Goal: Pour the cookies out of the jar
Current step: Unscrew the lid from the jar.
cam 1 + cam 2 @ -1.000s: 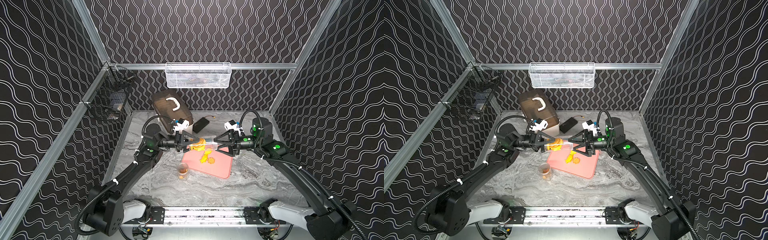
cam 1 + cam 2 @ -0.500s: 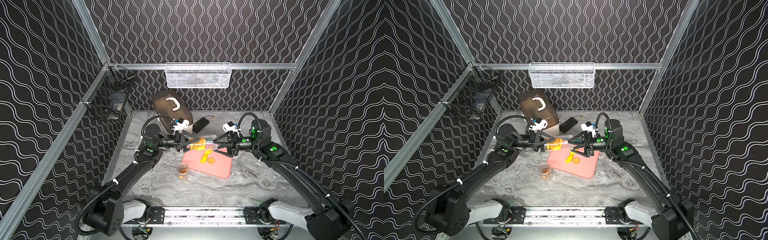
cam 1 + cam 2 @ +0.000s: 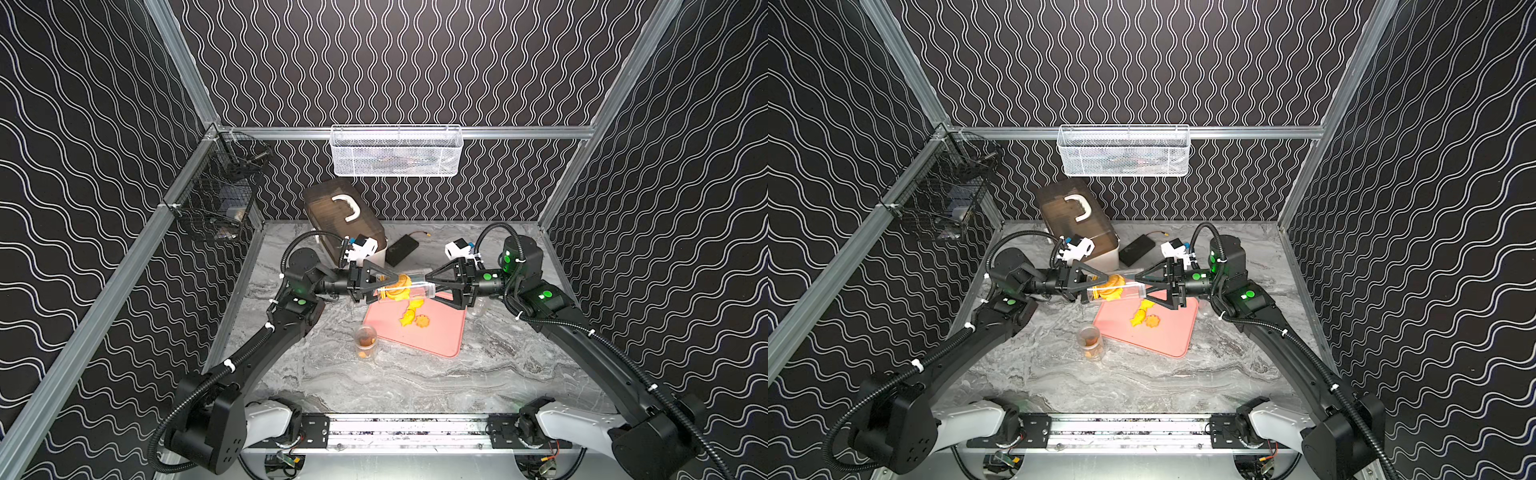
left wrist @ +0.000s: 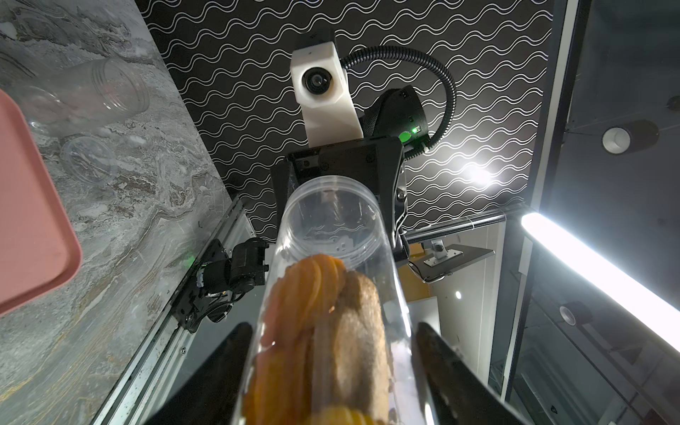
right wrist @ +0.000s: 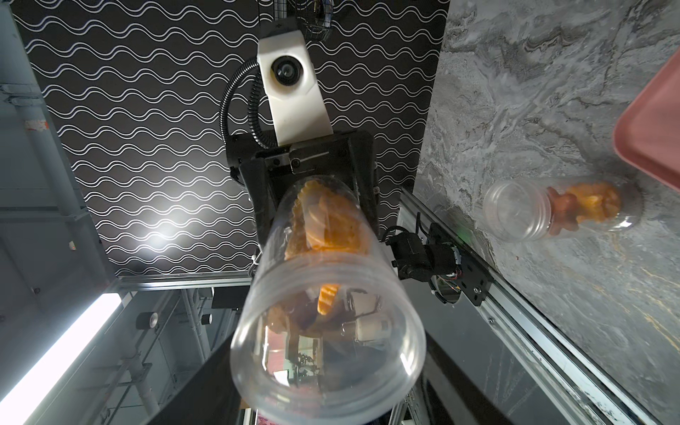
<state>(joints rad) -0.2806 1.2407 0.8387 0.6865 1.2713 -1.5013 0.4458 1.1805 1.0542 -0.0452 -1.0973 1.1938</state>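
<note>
Nearest, on the table (image 3: 415,386), just in front of the tray (image 3: 440,338): front jar (image 3: 365,345), upright, a few cookies (image 5: 588,204) inside. On the pink tray: loose cookies (image 3: 411,318), close together. Above the tray's far side, up in the air: jar (image 3: 417,289), on its side, between both grippers. Holds it with the left gripper (image 3: 394,287), fingers (image 4: 452,379) pinching the end packed with orange cookies. Has the right gripper (image 3: 430,286) at the other end, one finger on each side of the jar and very close. Cannot tell if pinching there or only near. Just beside the tray's right edge: side jar (image 4: 92,95), upright, see-through. Farther back: brown box (image 3: 332,220) with a white handle, flat black thing (image 3: 401,249) next to it. On the back wall: white basket (image 3: 397,153). On the left wall: black basket (image 3: 216,203).
</note>
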